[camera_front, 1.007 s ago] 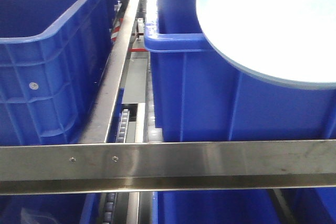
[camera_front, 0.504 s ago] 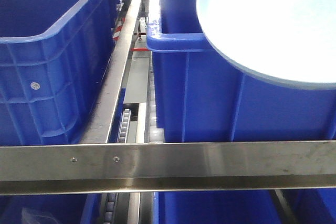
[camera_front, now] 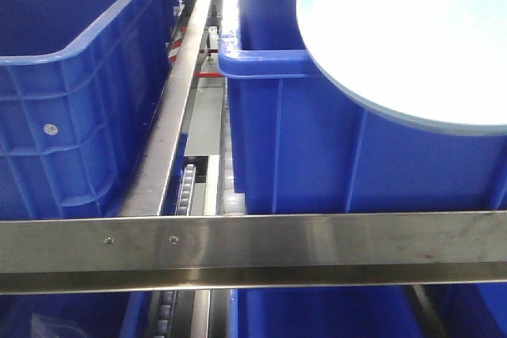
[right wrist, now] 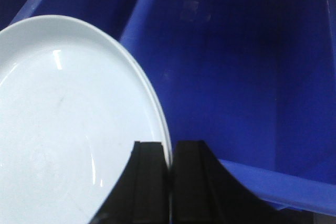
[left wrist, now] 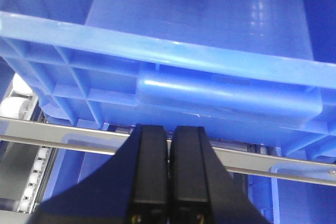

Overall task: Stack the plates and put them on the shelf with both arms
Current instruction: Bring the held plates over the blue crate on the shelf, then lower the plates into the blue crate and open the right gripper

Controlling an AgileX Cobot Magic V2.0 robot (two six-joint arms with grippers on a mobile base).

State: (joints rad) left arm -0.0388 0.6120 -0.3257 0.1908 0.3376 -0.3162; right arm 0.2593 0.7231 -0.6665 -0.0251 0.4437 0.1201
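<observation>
We find the large round pale-blue shallow plate [camera_front: 412,37] held over the open top of the deep blue plastic crate on the right [camera_front: 317,148], its near rim overhanging the crate's front wall. Only one plate surface shows; we cannot tell whether a second lies under it.

The right gripper [right wrist: 169,182] has its black fingers pinched on the plate's rim [right wrist: 164,129], one finger on each side of the thin edge. We take an edge grip to be the only purchase such a flat dish offers, and it leaves the plate's underside free for setting down.

The left gripper [left wrist: 168,182] has its fingers pressed together with nothing between them. It sits low in front of a blue crate's ribbed rim and handle [left wrist: 220,98], just above the brushed-metal shelf rail [left wrist: 79,137]. We judge it is parked clear of the plate.

The horizontal steel crossbar [camera_front: 253,251] spans the near foreground, below the plate.
</observation>
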